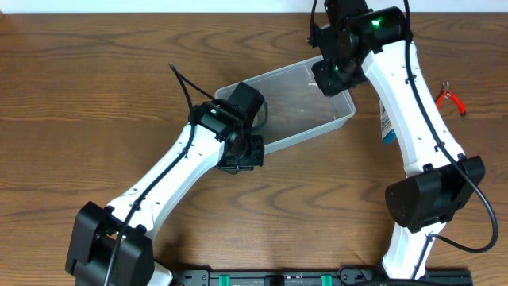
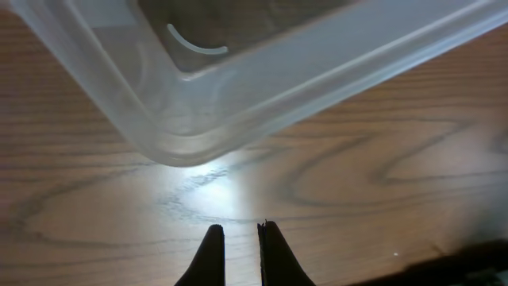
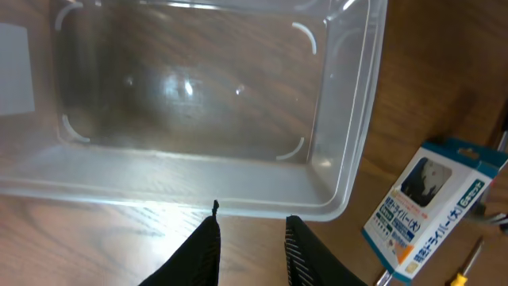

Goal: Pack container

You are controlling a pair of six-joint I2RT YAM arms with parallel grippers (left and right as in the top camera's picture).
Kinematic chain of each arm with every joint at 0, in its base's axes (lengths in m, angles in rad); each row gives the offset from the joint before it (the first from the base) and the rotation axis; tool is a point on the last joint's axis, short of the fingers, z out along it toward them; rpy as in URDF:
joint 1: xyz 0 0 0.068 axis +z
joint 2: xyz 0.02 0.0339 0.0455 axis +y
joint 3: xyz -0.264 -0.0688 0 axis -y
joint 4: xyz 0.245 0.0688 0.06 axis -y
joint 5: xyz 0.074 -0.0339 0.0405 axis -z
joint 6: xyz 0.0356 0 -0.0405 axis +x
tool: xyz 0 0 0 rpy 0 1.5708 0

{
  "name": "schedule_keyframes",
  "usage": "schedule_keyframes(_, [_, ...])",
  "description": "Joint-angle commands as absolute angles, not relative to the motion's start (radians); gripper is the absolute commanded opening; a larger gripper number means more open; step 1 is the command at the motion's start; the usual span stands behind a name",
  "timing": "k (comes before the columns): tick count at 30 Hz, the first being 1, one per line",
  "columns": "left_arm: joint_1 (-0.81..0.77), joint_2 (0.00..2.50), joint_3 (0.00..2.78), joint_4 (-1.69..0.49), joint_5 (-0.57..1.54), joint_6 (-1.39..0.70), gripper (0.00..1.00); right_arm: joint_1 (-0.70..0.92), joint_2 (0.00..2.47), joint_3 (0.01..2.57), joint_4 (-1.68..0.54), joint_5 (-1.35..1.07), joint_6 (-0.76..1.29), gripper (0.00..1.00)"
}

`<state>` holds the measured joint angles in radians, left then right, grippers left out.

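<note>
Wide wooden table [image 1: 79,79] under both arms, and the big piece on it is the container [image 3: 349,119], the clear tub with rounded corners, sitting upright between the two grippers. Over to the left gripper [image 2: 236,242]: its fingers are pinched almost together, only a thin slit between the tips, and nothing is in them. One rounded corner of the tub sits just ahead of those tips, up and to the left, with bare wood showing between the tips and the plastic, so no contact. Now the right gripper [image 3: 252,238]: fingers parted, a clear gap between them, nothing held. The tub's wall runs crosswise just beyond the tips, rim facing the camera, with wood grain showing through its floor. Right of those fingers and outside the tub lies a small blue-and-white box [image 3: 432,206], flat on the wood, tilted, near the tub's corner but apart from it. Smallest of all, the red-handled pliers [image 1: 452,98] lie well apart from the right fingers, out past the white arm toward the table's edge.
</note>
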<state>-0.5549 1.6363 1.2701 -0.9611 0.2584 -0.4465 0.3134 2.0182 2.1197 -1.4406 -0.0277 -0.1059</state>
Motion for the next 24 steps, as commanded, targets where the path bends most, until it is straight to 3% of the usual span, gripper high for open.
schedule_keyframes(1, [-0.557,1.646,1.265,-0.962,0.2,-0.415,0.06,0.318,1.997,2.136,-1.452,-0.031,-0.102,0.28])
schedule_keyframes(24, [-0.642,1.647,1.218,-0.885,0.142,-0.423,0.06,0.318,1.997,2.136,-1.44,-0.034,-0.088,0.28])
